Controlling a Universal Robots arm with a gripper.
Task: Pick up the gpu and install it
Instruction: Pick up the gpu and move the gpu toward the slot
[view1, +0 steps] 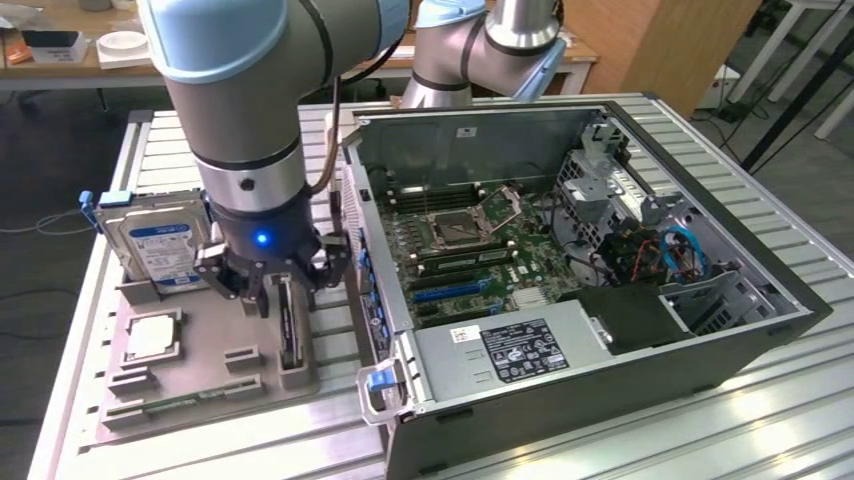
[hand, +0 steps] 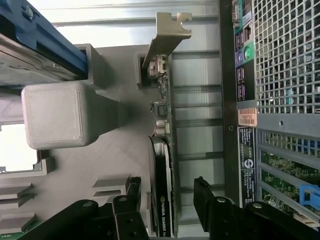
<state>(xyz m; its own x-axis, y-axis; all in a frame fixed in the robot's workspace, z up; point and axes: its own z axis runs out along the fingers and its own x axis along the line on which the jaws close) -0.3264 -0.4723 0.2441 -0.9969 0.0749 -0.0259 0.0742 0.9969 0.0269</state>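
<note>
Squarely between the released, wide-apart fingers of the gripper (hand: 167, 185), the gpu (hand: 163, 125), on edge in its grey holder (hand: 115, 160).

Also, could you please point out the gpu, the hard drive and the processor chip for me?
gpu (hand: 161, 192), wrist view, on its dark fan shroud.
hard drive (view1: 160, 255), exterior view, on its blue-white label.
processor chip (view1: 151, 335), exterior view, on its silver lid.

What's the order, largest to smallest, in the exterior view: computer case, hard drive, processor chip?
1. computer case, by far the largest.
2. hard drive, clearly bigger than the chip.
3. processor chip, smallest.
</note>
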